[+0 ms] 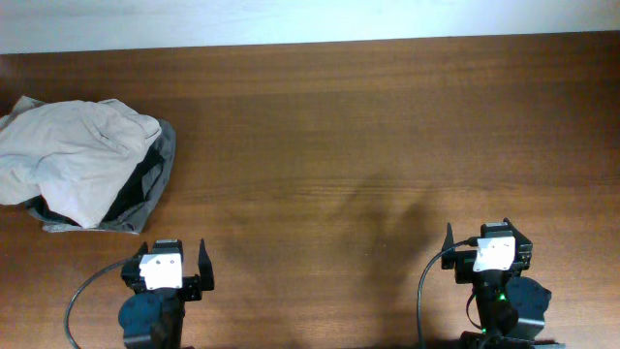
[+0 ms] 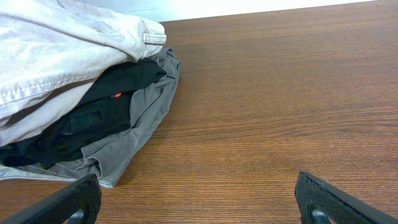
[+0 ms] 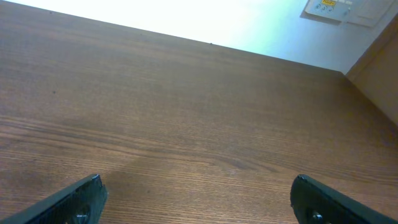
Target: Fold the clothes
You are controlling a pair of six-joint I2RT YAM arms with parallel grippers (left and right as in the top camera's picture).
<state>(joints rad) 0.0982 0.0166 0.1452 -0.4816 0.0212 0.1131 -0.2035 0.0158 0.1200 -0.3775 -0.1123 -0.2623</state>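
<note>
Your left gripper (image 1: 172, 248) is raised over the near edge of the table (image 1: 349, 126). It is released, with the jaws spread wide and gripping nothing. In its wrist view the two black fingers (image 2: 68, 202) frame bare wood, with the heap of clothes at the upper left.

The shorts (image 1: 73, 155), light beige and crumpled, lie ahead of that gripper and off to its left, near it but not touching it. They sit on top of a small heap. Directly under them is a black garment (image 2: 93, 115) with a tiny red mark on it. Under that is a grey-olive cloth (image 2: 146, 109), whose hemmed edge spreads onto the wood on the side closest to your left fingers. A stitched edge of the shorts overhangs the black garment at the top of the heap.

Your right gripper (image 1: 478, 237) is likewise released, jaws wide and holding nothing. Straight ahead of it you see wood grain running to the far edge, with a pale wall (image 3: 249, 25) beyond. From this gripper the heap with the shorts is well apart, far off to its left and somewhat ahead.
</note>
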